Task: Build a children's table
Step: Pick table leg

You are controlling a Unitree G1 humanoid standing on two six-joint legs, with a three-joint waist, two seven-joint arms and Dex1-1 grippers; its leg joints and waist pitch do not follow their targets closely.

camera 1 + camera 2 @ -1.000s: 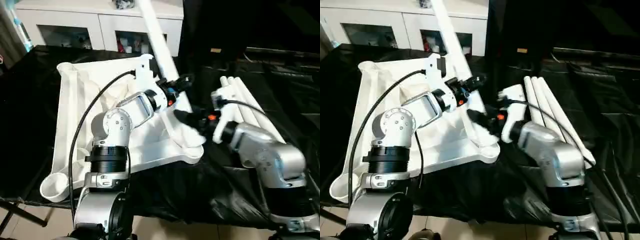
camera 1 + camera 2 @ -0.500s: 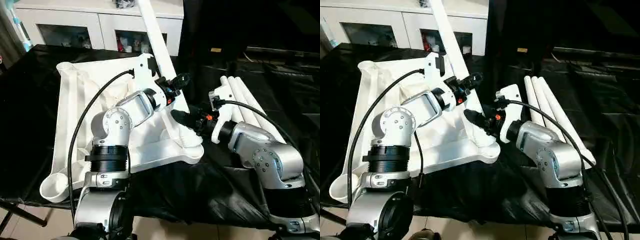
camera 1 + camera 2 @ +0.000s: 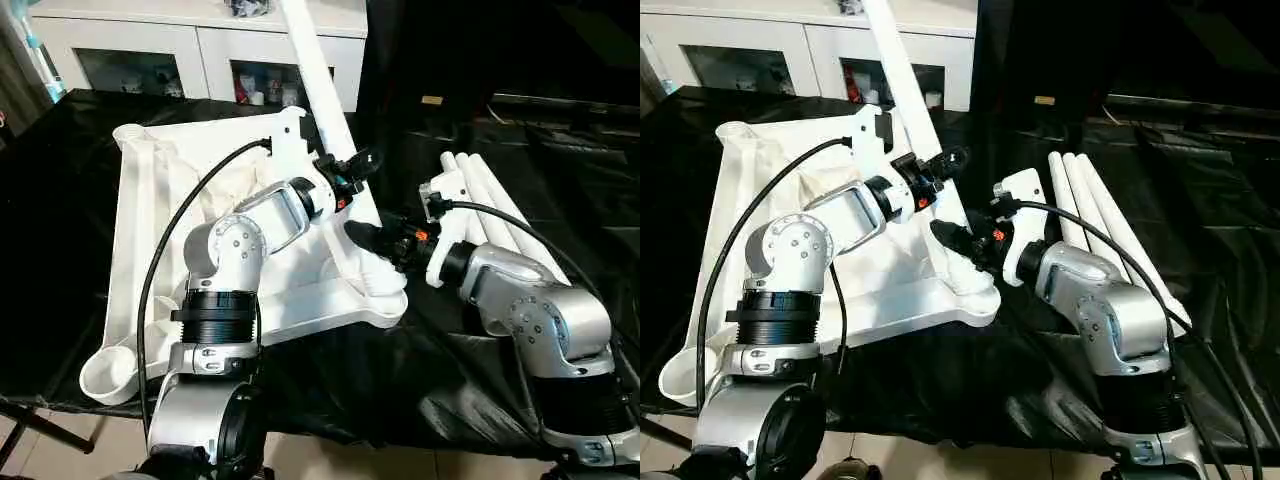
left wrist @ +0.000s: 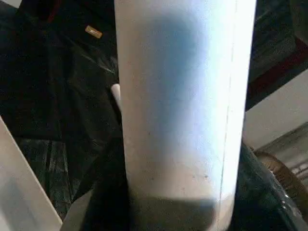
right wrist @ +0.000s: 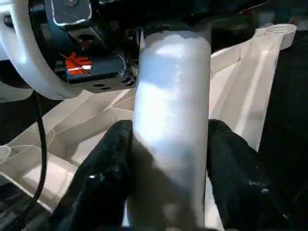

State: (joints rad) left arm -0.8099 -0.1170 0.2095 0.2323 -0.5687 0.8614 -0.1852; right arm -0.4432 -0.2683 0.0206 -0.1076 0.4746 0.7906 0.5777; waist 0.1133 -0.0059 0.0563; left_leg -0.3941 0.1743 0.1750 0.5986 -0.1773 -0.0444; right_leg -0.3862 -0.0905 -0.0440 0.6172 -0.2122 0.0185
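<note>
The white tube leg (image 3: 318,80) we hold stands about as upright as a second ago, its foot in the near right corner socket (image 3: 378,283) of the ribbed, upside-down table top (image 3: 150,210) on the black-draped tabletop (image 3: 60,250). Our left hand (image 3: 352,166) clasps it higher up — our right hand (image 3: 366,236) grips low. Three smooth spare legs (image 3: 500,215) lie just beside.

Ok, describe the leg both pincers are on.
The leg is a long, smooth white tube, plastic by its look, leaning up and away from the near right corner socket of the upturned tabletop. The left pincer grips it higher up, the right pincer just above the socket.
</note>
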